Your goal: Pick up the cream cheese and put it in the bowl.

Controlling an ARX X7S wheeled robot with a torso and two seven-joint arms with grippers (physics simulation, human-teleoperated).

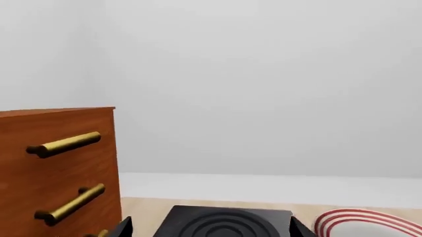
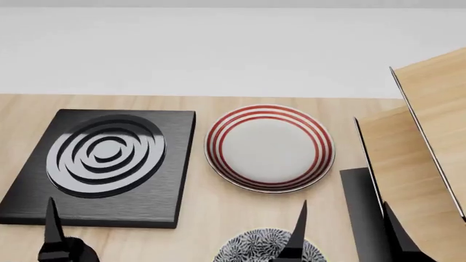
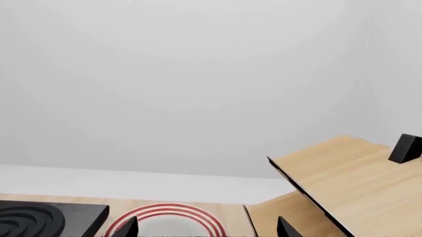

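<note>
Left end effector (image 2: pixel 54 240): I see only one dark fingertip at the head view's lower left edge, over the near edge of the black slab; two tips show far apart in its wrist view, so I read it as spread wide with nothing between them
Right end effector (image 2: pixel 342 232): two dark fingers stand well apart at the lower edge, nothing held that I can see
Bowl (image 2: pixel 268 246): blue-and-white patterned rim just showing at the bottom edge, near side of the desk, partly behind the right end effector's inner finger
Cream cheese: I cannot find it in any view
Plate (image 2: pixel 270 147): white with red rings, mid-desk, beyond the bowl
Black slab (image 2: pixel 106 164): ringed round recess, left of the plate, close beside it
Desk (image 2: pixel 204 210): pale wood
Wooden panels (image 2: pixel 422 142): tilted light boards at right
Cabinet (image 1: pixel 56 168): reddish wood with brass handles, in the left wrist view only
</note>
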